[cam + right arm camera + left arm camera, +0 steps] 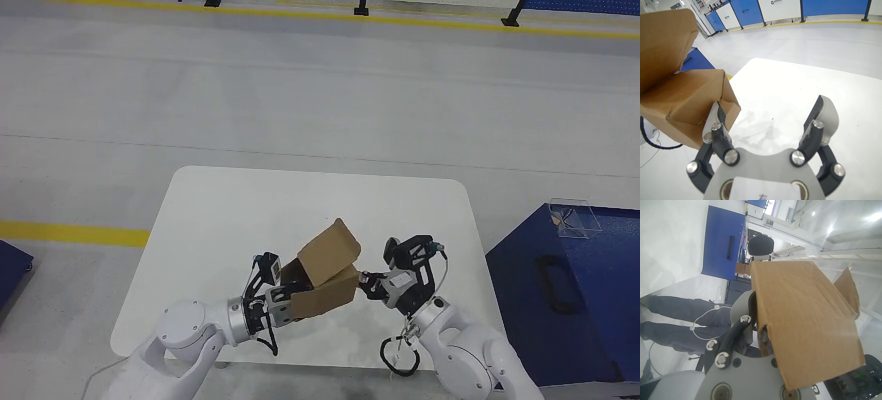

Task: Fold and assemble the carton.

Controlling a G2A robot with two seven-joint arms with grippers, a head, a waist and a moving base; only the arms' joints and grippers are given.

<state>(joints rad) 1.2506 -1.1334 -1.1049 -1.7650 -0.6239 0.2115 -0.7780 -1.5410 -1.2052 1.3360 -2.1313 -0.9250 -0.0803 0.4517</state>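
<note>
Carton (325, 268) is in the air, with the worktop (300, 200) below it. The left gripper (272, 300) is at one end of the carton, fingers clamped on a wall, apparently the only support. The right gripper (769, 103) is at the carton's opposite corner, fingers spread wide, one pad touching cardboard and gripping nothing. A flap (664, 37) stands up above the carton, unfolded.

Risks:
- A push from the right could pivot the carton in the single grip, or pull it free.
- Closing on the corner could crush it.
- The flap may spring back.

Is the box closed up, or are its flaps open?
Open. The carton has a big flap sticking up away from its body, clear in both the top view and the right wrist view.
</note>
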